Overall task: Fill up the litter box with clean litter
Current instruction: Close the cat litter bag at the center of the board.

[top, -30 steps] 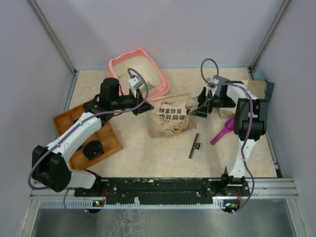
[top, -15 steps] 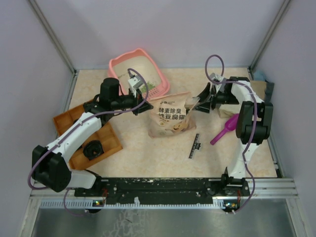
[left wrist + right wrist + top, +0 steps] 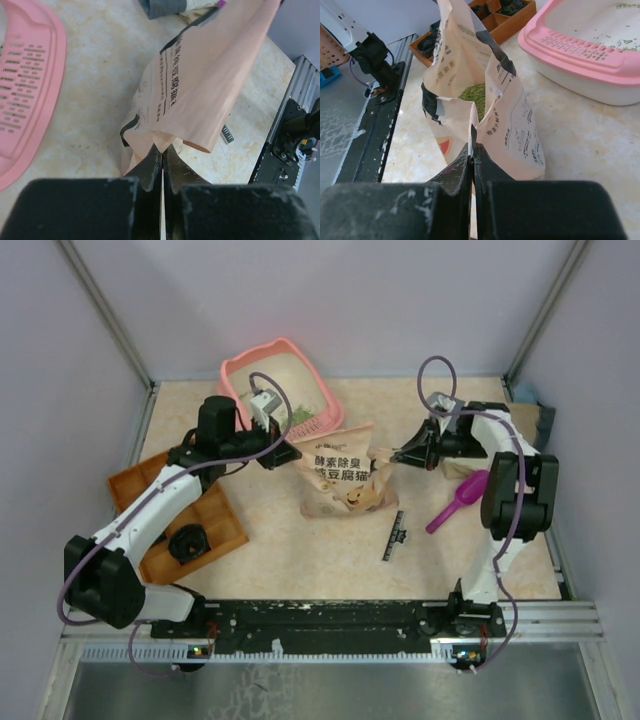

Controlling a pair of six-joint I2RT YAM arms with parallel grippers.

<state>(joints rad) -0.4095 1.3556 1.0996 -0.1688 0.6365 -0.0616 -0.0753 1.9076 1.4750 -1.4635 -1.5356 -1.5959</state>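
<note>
Two-handed, holds paper bag (image 3: 345,480) on table (image 3: 300,550) near litter box (image 3: 580,49), left gripper (image 3: 162,152) and right gripper (image 3: 471,150) each pinching one edge.

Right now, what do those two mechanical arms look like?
The left arm and right arm share one build: white tubular links between chunky black joints. A thin purple cable loops along each. The left tool and right tool are matte black, with two flat tapering fingers.

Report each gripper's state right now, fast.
Left gripper: closed, pinching one edge of the paper bag.
Right gripper: closed, pinching the bag's other side.
</note>
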